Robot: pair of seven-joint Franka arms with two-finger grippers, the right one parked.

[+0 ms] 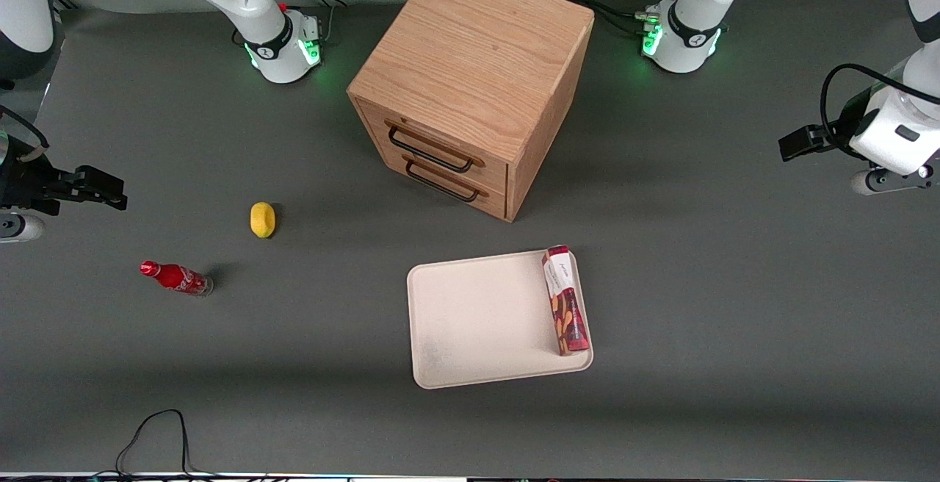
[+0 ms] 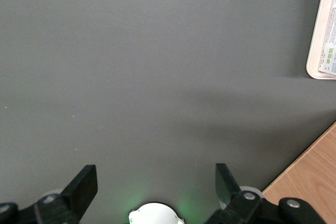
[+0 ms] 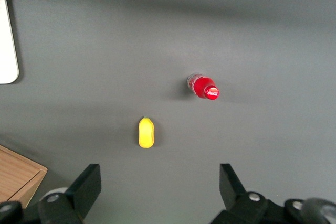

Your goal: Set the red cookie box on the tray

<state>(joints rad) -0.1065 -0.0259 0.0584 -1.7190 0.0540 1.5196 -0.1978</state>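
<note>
The red cookie box (image 1: 565, 311) lies flat in the tray (image 1: 477, 320), along the rim toward the working arm's end, with its white lettered end pointing at the cabinet. My gripper (image 1: 793, 145) hovers high over bare table at the working arm's end, well away from the tray and farther from the front camera than it. In the left wrist view the gripper (image 2: 156, 179) is open with nothing between its fingers, and the tray's rim (image 2: 317, 40), the box's white end panel (image 2: 329, 51) and a corner of the cabinet show.
A wooden two-drawer cabinet (image 1: 470, 78) stands just past the tray, its corner (image 2: 310, 182) close to my gripper's view. A yellow lemon (image 1: 262, 219) and a small red soda bottle (image 1: 176, 278) lie toward the parked arm's end. A black cable (image 1: 158, 430) loops near the front edge.
</note>
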